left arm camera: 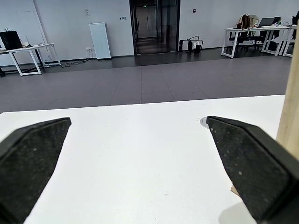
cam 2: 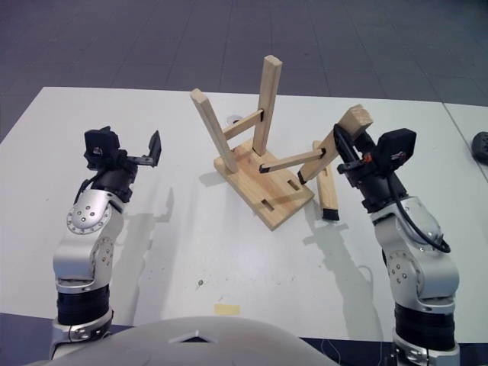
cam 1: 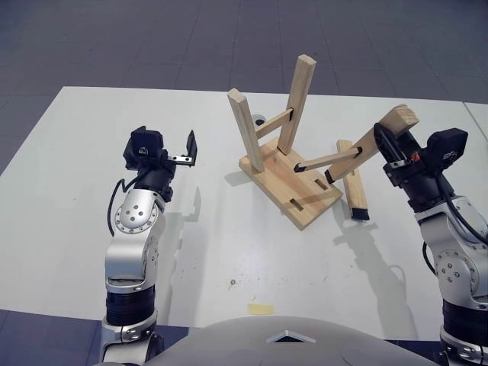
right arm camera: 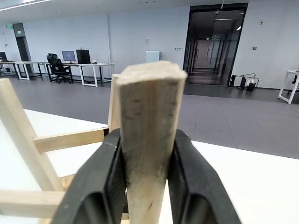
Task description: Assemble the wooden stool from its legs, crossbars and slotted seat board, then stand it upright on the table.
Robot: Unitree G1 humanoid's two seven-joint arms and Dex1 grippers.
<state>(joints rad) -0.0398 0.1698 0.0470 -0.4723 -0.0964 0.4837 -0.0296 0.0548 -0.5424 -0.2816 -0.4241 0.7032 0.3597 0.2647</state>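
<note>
The slotted seat board (cam 1: 296,194) lies flat on the white table (cam 1: 76,229). Two wooden legs (cam 1: 246,130) (cam 1: 296,103) stand up from it, joined by a short crossbar (cam 1: 273,122). My right gripper (cam 1: 389,143) is shut on a third leg (cam 1: 395,122), held tilted to the right of the board. A crossbar (cam 1: 332,160) sticks out from that leg in the air above the board. The fourth leg (cam 1: 353,187) lies on the table beside the board, black cap toward me. In the right wrist view the held leg (right arm camera: 149,107) sits between the pads (right arm camera: 100,177). My left gripper (cam 1: 179,156) hangs open to the left of the board, holding nothing.
A small round grommet (left arm camera: 205,122) is set in the table behind the stool. A yellow tape scrap (cam 1: 260,309) lies near the front edge. A dark object (cam 2: 480,145) rests on the neighbouring table at far right. Bare tabletop stretches left of the board.
</note>
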